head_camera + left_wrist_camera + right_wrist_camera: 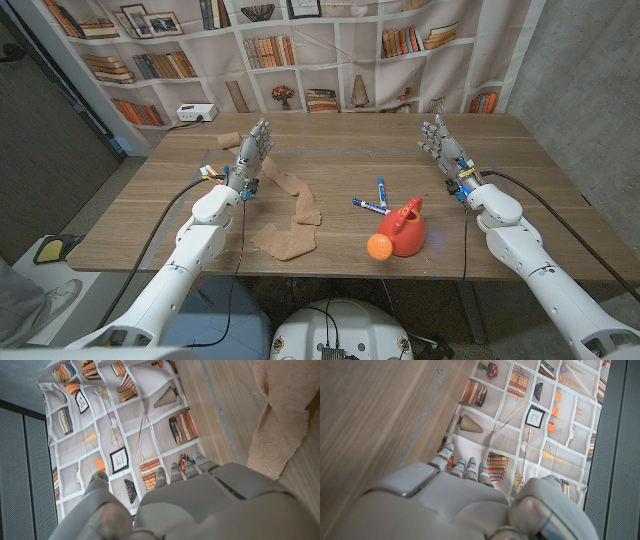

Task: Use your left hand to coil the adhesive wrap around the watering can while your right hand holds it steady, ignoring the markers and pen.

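Observation:
A red watering can (405, 229) with an orange rose head lies on the table's front middle. A tan adhesive wrap (296, 205) trails in a loose strip from beside my left hand down to a folded end near the front edge; the left wrist view catches part of the wrap (280, 420). My left hand (253, 153) stands raised at the wrap's far end, fingers straight and apart, holding nothing. Well behind and to the right of the can, my right hand (442, 143) is up with its fingers spread, also holding nothing. Both wrist views look along the palm sides of the left hand (200, 505) and right hand (450, 505).
Two blue markers or pens (376, 199) lie just left of the can. A white power box (196, 113) sits at the table's far left corner. A bookshelf-print backdrop (300, 50) hangs behind the table.

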Tool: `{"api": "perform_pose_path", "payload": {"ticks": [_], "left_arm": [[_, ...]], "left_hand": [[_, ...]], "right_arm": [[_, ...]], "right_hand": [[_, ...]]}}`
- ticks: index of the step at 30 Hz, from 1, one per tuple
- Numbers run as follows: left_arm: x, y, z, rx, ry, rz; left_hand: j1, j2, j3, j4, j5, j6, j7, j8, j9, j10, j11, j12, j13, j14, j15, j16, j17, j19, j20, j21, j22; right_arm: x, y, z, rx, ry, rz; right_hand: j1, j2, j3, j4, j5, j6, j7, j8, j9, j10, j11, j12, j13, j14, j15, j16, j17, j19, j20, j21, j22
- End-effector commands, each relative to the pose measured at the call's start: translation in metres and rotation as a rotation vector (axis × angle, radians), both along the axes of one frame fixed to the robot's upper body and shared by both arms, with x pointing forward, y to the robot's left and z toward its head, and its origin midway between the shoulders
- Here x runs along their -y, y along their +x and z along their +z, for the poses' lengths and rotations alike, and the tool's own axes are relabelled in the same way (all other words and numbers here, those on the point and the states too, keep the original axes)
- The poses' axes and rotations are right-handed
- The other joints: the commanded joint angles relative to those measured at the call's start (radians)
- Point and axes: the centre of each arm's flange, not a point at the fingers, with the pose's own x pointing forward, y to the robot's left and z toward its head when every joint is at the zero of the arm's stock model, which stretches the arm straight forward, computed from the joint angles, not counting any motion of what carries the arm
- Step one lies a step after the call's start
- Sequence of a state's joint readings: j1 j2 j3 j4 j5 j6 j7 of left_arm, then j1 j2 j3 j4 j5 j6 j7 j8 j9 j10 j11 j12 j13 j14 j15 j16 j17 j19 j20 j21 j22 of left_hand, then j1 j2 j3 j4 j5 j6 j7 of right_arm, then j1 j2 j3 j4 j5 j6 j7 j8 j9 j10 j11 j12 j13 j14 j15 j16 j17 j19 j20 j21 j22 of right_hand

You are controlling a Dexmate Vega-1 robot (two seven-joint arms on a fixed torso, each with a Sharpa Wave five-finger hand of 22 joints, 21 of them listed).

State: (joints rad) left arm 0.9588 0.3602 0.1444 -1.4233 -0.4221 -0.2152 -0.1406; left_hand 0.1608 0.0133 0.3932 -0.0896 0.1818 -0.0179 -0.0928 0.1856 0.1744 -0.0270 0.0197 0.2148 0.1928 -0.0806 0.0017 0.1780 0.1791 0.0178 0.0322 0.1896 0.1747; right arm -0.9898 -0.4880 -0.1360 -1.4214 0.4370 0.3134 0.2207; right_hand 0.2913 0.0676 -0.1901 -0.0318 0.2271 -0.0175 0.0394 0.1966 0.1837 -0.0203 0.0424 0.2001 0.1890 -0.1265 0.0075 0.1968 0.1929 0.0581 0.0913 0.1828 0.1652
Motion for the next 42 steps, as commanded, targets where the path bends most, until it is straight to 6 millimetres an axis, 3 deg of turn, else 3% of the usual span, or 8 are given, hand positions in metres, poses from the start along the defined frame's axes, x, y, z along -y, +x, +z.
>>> {"api": "perform_pose_path", "payload": {"ticks": [1,6,17,26,33,42], "left_arm": [[0.0,0.0,-0.006,0.006,-0.053,-0.015],[0.002,-0.004,-0.007,0.014,-0.054,-0.011],[0.003,-0.017,-0.015,0.037,-0.043,0.043],[0.004,-0.017,-0.023,0.026,-0.058,0.057],[0.0,-0.017,-0.022,0.03,-0.077,0.065],[-0.003,-0.016,-0.022,0.029,-0.077,0.072]], "left_hand": [[0.006,0.003,0.001,-0.008,0.003,0.007,-0.002,0.005,0.005,-0.001,0.004,0.002,0.004,-0.004,-0.001,0.007,0.001,-0.001,-0.004,0.005,0.002],[0.006,0.004,0.001,-0.009,0.003,0.006,-0.003,0.004,0.005,0.0,0.002,0.002,0.004,-0.004,0.0,0.007,0.001,-0.001,-0.004,0.005,0.002],[0.006,0.006,0.001,-0.01,0.003,0.007,-0.005,0.004,0.005,0.006,0.003,0.004,0.004,-0.002,-0.001,0.008,0.001,0.002,-0.003,0.006,0.002],[0.006,0.007,0.001,-0.012,0.003,0.022,-0.006,0.008,0.005,0.016,-0.002,0.008,0.004,0.008,-0.003,0.011,0.001,0.007,-0.003,0.007,0.002],[0.007,0.008,0.002,-0.013,0.003,0.024,-0.006,0.008,0.005,0.016,-0.001,0.007,0.004,0.008,-0.003,0.011,0.001,0.007,-0.003,0.007,0.002],[0.007,0.01,0.002,-0.014,0.003,0.025,-0.006,0.007,0.005,0.018,0.0,0.007,0.004,0.008,-0.004,0.01,0.001,0.008,-0.002,0.007,0.002]], "right_arm": [[0.005,-0.014,0.007,0.04,-0.079,-0.013],[0.011,-0.017,0.009,0.037,-0.124,0.02],[0.016,-0.027,0.019,0.068,-0.284,0.016],[0.017,-0.026,0.022,0.074,-0.359,0.012],[0.019,-0.032,0.025,0.108,-0.391,-0.011],[0.018,-0.042,0.03,0.134,-0.491,-0.042]], "right_hand": [[0.017,-0.001,0.0,-0.01,-0.006,0.005,0.005,0.008,0.004,0.005,0.007,0.005,0.004,-0.005,0.001,0.004,0.003,-0.004,0.002,0.003,0.004],[0.027,0.002,0.004,-0.015,-0.008,-0.014,0.007,-0.001,0.004,-0.015,0.01,-0.004,0.004,-0.023,0.006,-0.002,0.003,-0.015,0.017,0.0,0.005],[0.04,0.012,0.012,-0.021,-0.009,-0.018,0.005,-0.002,0.004,-0.02,0.011,-0.004,0.004,-0.034,0.001,-0.004,0.003,-0.029,0.015,-0.003,0.005],[0.05,0.019,0.019,-0.025,-0.01,-0.011,0.002,0.001,0.004,-0.009,0.008,0.0,0.004,-0.02,-0.004,0.003,0.003,-0.019,0.013,0.003,0.005],[0.069,0.023,0.027,-0.036,-0.012,0.009,-0.008,0.008,0.004,0.014,-0.008,0.008,0.004,0.0,-0.017,0.01,0.002,-0.002,0.009,0.009,0.004],[0.082,0.026,0.033,-0.043,-0.014,0.019,-0.01,0.01,0.004,0.033,-0.009,0.014,0.004,0.014,-0.022,0.013,0.001,0.008,0.007,0.011,0.004]]}}
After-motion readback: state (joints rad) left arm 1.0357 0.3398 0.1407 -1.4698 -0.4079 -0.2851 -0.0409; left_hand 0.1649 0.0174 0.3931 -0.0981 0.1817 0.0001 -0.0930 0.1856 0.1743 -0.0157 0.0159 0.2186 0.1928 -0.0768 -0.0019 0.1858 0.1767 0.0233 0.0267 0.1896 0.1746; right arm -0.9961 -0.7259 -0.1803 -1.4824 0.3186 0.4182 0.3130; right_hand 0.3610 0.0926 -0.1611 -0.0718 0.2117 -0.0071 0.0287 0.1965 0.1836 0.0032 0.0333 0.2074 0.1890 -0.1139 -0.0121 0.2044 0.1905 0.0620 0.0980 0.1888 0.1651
